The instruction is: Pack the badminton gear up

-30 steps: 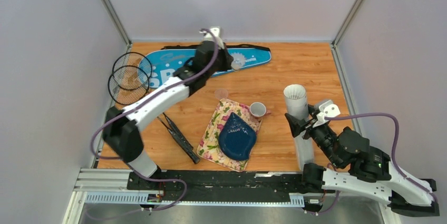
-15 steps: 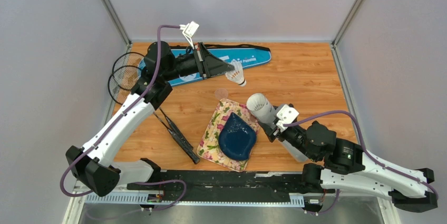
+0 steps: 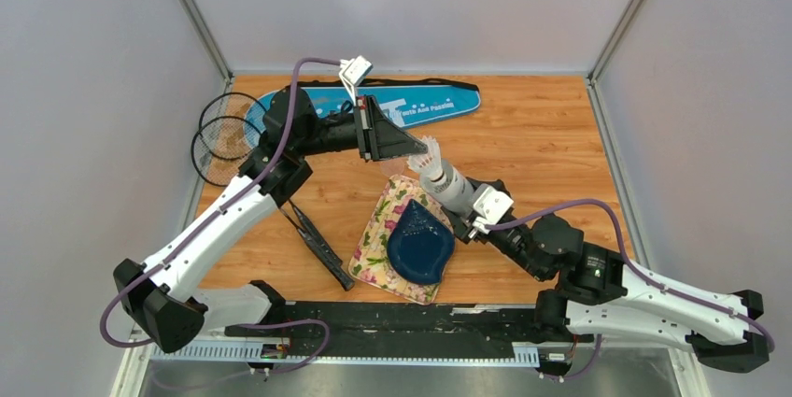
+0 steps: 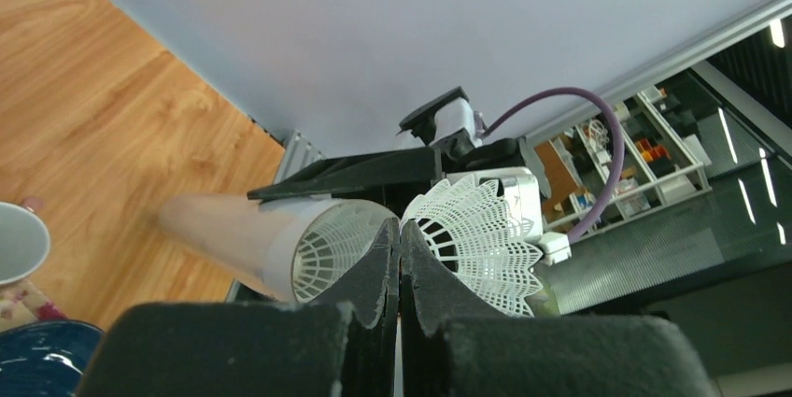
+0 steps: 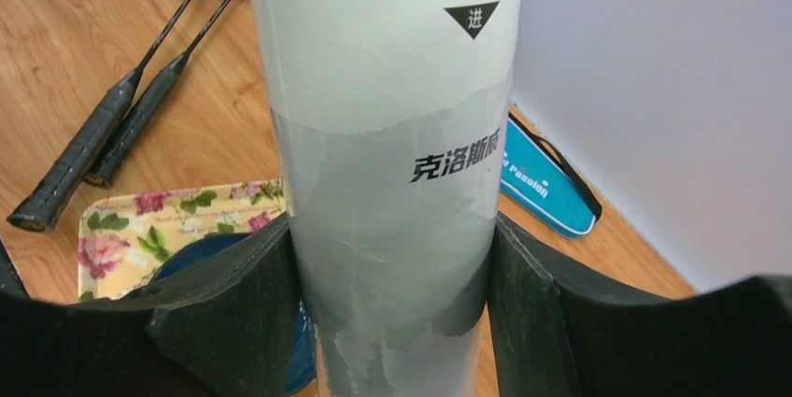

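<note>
Mid-frame over wooden surface [image 3: 532, 135], our left claw [image 3: 417, 147] pinches white plastic shuttlecock [image 3: 429, 155] beside mouth of long white tube [image 3: 455, 191]; right claw [image 5: 392, 276] clamps it.

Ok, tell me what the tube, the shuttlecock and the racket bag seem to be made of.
The tube: likely matte cardboard; lapped paper seam, printed characters, scuffed grey patch. The shuttlecock: white moulded plastic skirt, by its open lattice, not feathers. The racket bag: probably blue synthetic fabric with black edging; too small to be sure.
</note>
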